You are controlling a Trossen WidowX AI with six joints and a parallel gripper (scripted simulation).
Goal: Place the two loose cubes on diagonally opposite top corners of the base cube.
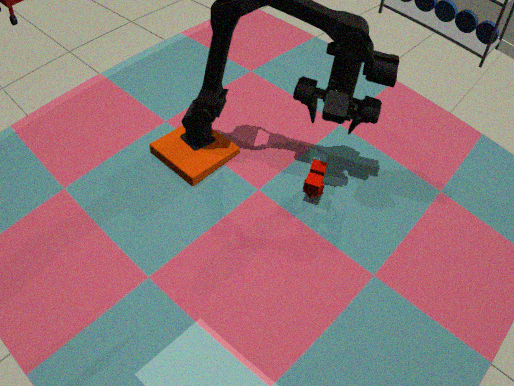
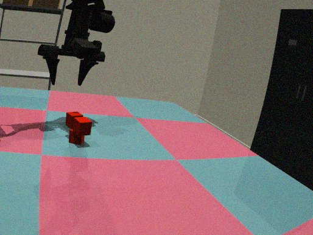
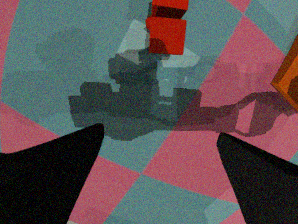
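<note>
The base cube (image 2: 76, 138) stands on the mat, its upper part covered by the two red cubes above it. The near cube (image 1: 314, 187) (image 2: 83, 126) (image 3: 171, 5) and the rear cube (image 1: 319, 165) (image 2: 70, 119) (image 3: 167, 36) rest on top at diagonally opposite corners. Both look level and overhang the base. A narrow dark line shows between them in the top view; the gap's exact width cannot be told. My gripper (image 1: 332, 126) (image 2: 66, 84) (image 3: 162, 135) is open and empty, above and behind the cubes, touching none of them.
The arm's orange mounting plate (image 1: 192, 162) (image 3: 290, 82) is left of the cubes in the top view. The checkered mat (image 1: 260, 280) (image 2: 122, 189) lies under everything. A rack (image 1: 440, 32) stands in the background, and a black cabinet (image 2: 286, 76) stands at the right in the exterior view.
</note>
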